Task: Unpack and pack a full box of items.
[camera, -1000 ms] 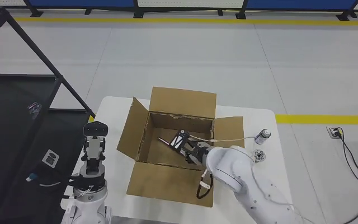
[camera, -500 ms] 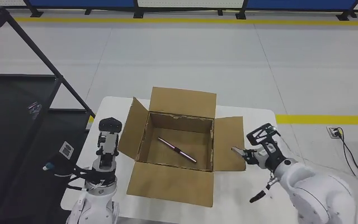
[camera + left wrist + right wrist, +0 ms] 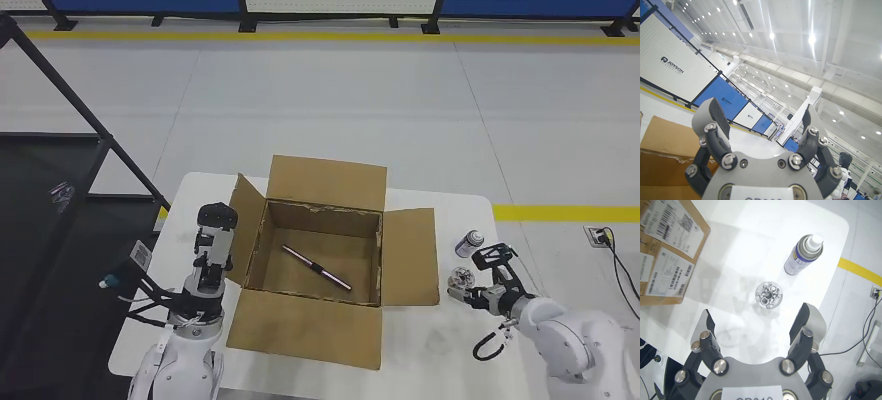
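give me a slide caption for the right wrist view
Open right gripper above a small clear round part on the table, upright spray can beside it, labelled cardboard box nearby.

The right gripper (image 3: 755,313) leaves the box (image 3: 325,185), crosses its right flap (image 3: 410,255) and now hangs open near the right edge of the table (image 3: 440,340), just beside the ball (image 3: 461,277); the can (image 3: 468,243), covered a half-second ago, shows again; the left gripper (image 3: 762,106) drifts from the table's left edge to just beside the left flap (image 3: 228,228).
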